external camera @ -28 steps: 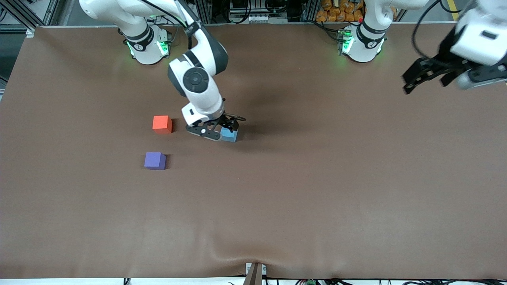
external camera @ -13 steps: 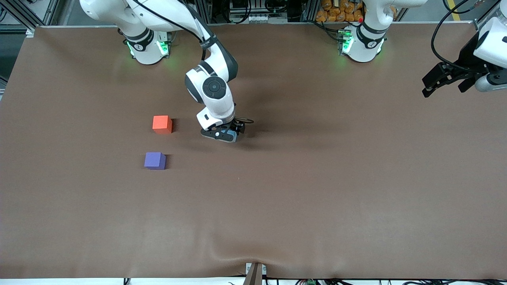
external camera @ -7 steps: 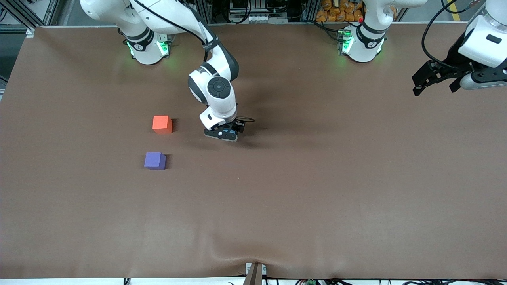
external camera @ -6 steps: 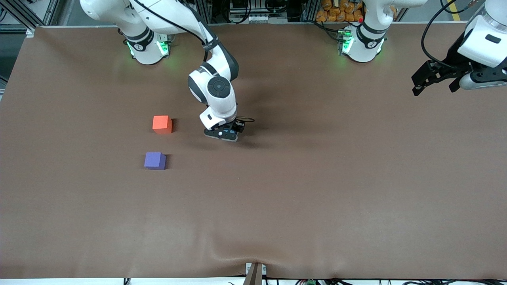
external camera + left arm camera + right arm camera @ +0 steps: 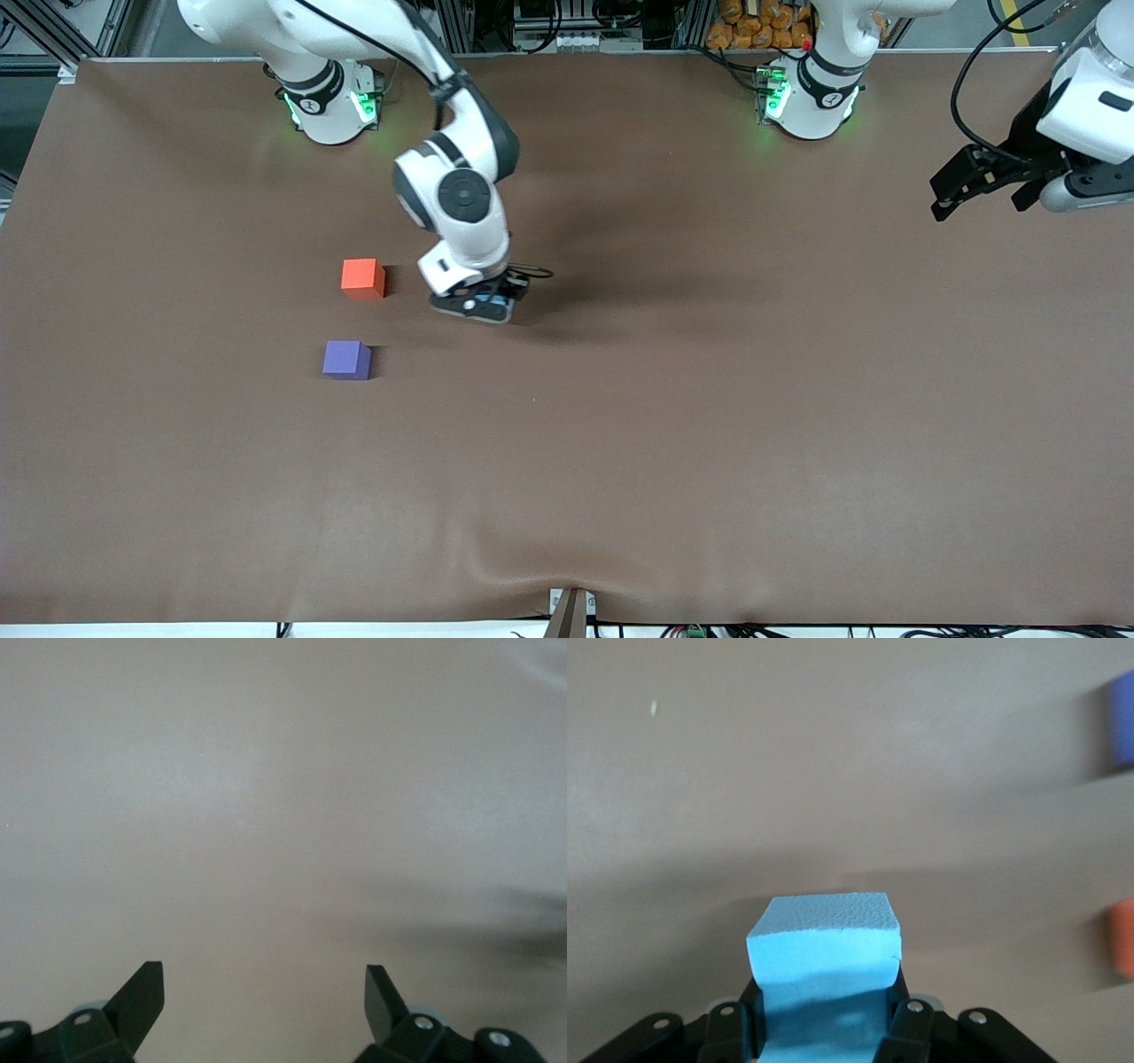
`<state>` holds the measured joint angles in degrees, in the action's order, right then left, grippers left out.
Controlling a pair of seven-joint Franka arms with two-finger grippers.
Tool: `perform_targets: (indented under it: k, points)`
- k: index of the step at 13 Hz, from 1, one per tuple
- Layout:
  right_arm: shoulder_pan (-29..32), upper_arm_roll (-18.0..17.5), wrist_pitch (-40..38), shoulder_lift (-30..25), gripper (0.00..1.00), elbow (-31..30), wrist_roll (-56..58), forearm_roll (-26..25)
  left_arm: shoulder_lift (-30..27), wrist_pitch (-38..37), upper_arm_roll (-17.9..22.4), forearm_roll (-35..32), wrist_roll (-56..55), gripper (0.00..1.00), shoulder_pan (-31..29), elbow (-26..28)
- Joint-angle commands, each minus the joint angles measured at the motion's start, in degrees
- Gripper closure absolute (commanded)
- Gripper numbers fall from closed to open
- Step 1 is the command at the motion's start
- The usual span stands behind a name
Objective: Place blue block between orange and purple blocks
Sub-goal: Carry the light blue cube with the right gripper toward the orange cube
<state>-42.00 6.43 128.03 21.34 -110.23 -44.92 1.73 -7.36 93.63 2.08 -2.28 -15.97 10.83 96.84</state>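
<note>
Three foam-like cubes, one in hand: the right gripper (image 5: pixel 479 304) clamps the blue block (image 5: pixel 825 939) just over the brown table (image 5: pixel 709 425), near the orange block (image 5: pixel 362 277).

Squeezed on two opposite faces, the blue block dents slightly at the grip, so it looks light, soft and grainy enough not to slip; mid-face is the sensible hold. The purple block (image 5: pixel 346 360) sits nearer the front camera than the orange, a gap between them. The left gripper (image 5: pixel 979 182) waits, fingers (image 5: pixel 140 997) spread wide and empty, above the left arm's end of the table. No containers are in sight.
</note>
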Motion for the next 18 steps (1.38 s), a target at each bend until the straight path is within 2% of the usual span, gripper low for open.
perform_targets:
  k: [1,5,7,9,12,16,18]
  points:
    - [6.83,-0.8,-2.43,-7.35,1.0,-5.07,11.21,-0.67,-0.29,-1.08,-0.15,-0.26,0.76,0.0,-0.37,-0.86]
    - [15.09,-0.72,-5.32,-11.05,1.0,-7.64,24.32,-0.67,-0.11,-2.32,-0.15,-0.44,1.81,0.0,-0.29,-2.53]
    - [23.24,-0.8,-5.6,-11.24,1.0,-7.64,38.08,-0.58,-0.2,-2.58,-0.32,-0.44,1.38,0.0,-0.2,-2.53]
    - [29.5,-0.89,-5.51,-10.8,1.0,-7.2,47.0,0.21,-0.11,-2.67,-0.23,-0.44,2.08,0.0,-0.29,-2.27]
    - [28.74,-1.07,-6.13,-11.93,1.0,-9.73,46.77,0.3,-0.11,-3.72,-0.32,-0.53,1.99,0.0,-0.2,-2.18]
    - [23.12,-1.07,3.34,-13.96,1.0,-18.95,35.9,0.21,-0.63,-3.55,0.03,-0.7,2.34,0.0,-0.2,-2.88]
    - [23.11,-1.07,6.42,-14.22,1.0,-21.51,34.91,0.21,-0.73,-3.46,0.38,-0.53,2.96,0.0,-0.28,-2.8]
